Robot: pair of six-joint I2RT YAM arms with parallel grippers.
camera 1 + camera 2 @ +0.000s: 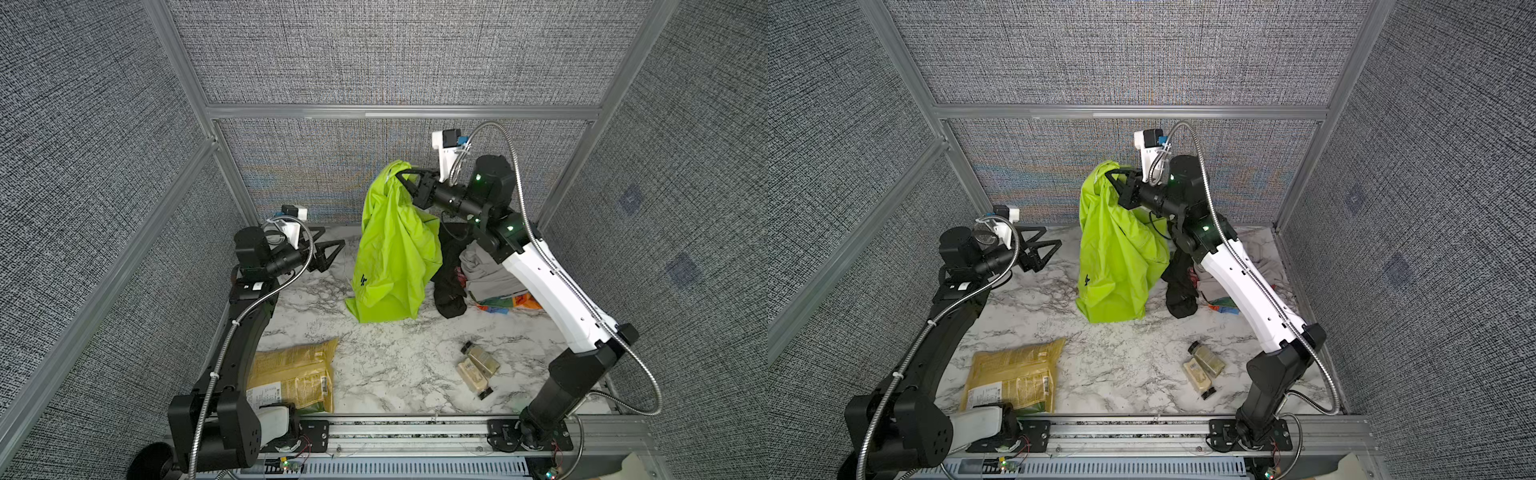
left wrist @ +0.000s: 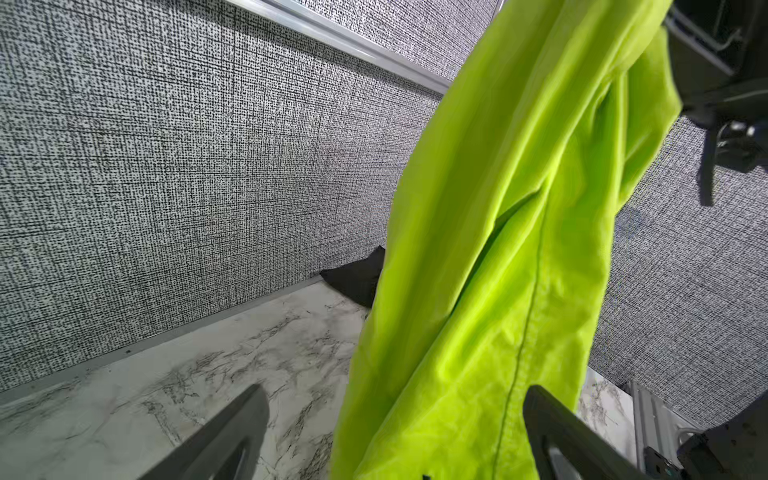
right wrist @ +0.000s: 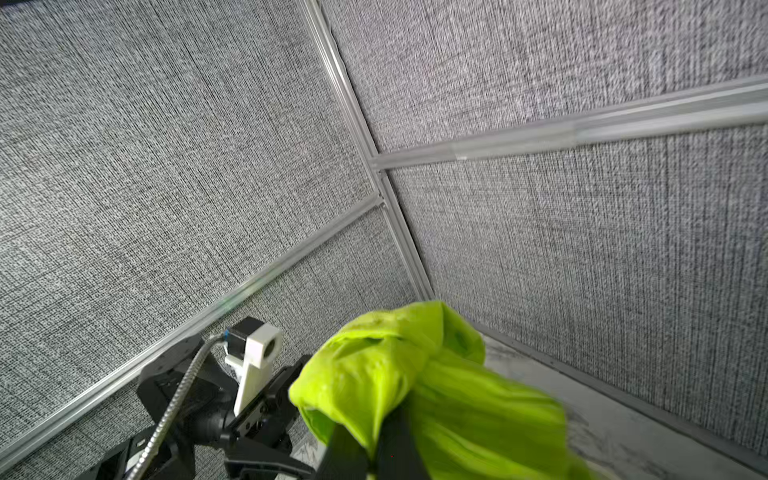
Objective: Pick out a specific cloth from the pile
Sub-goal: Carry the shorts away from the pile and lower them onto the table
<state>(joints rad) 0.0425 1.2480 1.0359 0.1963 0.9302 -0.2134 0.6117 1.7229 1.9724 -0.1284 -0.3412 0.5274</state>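
One cloth (image 1: 390, 257) hanging; two bottles (image 1: 478, 368); one bag (image 1: 295, 374)

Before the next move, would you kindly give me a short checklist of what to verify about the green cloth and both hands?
1. Right hand shut on top of the cloth: ok.
2. Left hand open, holding nothing: ok.
3. Cloth lifted off the table: not ok, its lower end seems to rest there.
4. Cloth free of the black garment in the pile: cannot tell, they meet in both top views.
5. Yellow bag apart from the cloth: ok.
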